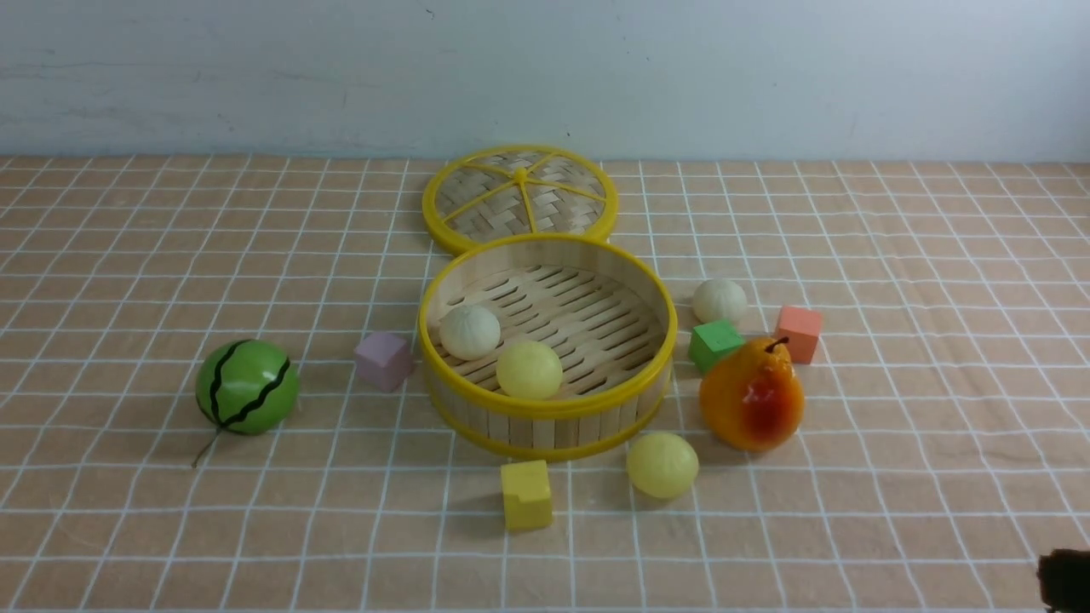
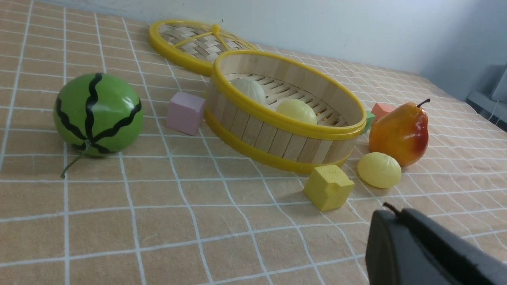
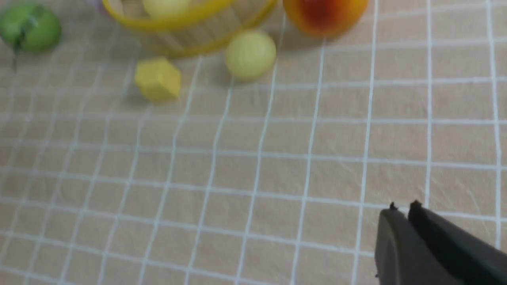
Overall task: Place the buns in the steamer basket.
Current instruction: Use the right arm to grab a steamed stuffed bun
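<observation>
The steamer basket (image 1: 545,409) stands mid-table, round, with yellow rims. Inside it lie two buns: an off-white pleated one (image 1: 469,331) and a pale yellow one (image 1: 529,369). Outside it, another off-white bun (image 1: 719,300) rests to the basket's right behind the green cube, and a pale yellow bun (image 1: 662,464) sits at the basket's front right beside the pear. My left gripper (image 2: 394,211) is shut and empty, well above the cloth, short of the yellow cube. My right gripper (image 3: 403,208) is also shut on nothing, and only its tip (image 1: 1064,579) shows at the near right corner.
The woven lid (image 1: 519,196) lies flat behind the basket. A green striped ball (image 1: 247,386) sits at the left and a pear (image 1: 752,396) at the right. Cubes surround the basket: lilac (image 1: 383,360), green (image 1: 715,343), orange (image 1: 799,333), yellow (image 1: 526,494).
</observation>
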You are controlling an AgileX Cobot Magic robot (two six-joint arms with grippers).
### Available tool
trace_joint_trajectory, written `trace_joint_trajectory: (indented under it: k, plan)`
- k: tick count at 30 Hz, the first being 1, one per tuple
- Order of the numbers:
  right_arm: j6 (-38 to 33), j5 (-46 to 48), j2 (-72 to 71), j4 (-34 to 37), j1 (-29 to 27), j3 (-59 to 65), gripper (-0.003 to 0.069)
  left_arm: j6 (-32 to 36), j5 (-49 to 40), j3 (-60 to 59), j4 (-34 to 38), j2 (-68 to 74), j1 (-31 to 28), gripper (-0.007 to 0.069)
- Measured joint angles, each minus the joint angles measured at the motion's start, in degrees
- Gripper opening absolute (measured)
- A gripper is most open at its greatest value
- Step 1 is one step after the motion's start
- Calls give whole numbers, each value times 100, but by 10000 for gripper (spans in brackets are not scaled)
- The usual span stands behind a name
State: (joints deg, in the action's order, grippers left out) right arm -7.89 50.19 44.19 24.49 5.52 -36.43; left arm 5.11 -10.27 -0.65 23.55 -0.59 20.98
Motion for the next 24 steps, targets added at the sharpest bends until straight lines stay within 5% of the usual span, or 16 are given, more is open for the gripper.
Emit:
trace_joint_trajectory:
  k: [4, 14, 24]
  plan:
    - [-261, 301, 1860, -131, 157, -893, 0, 0, 0, 0, 0, 0, 0, -13]
    - [-111, -378, 4486, -653, 1835, -2657, 21, 0, -14, 0, 0, 0, 0, -11]
    - [344, -1169, 5999, -1116, 2302, -3664, 279, 0, -20, 0, 0, 0, 0, -2]
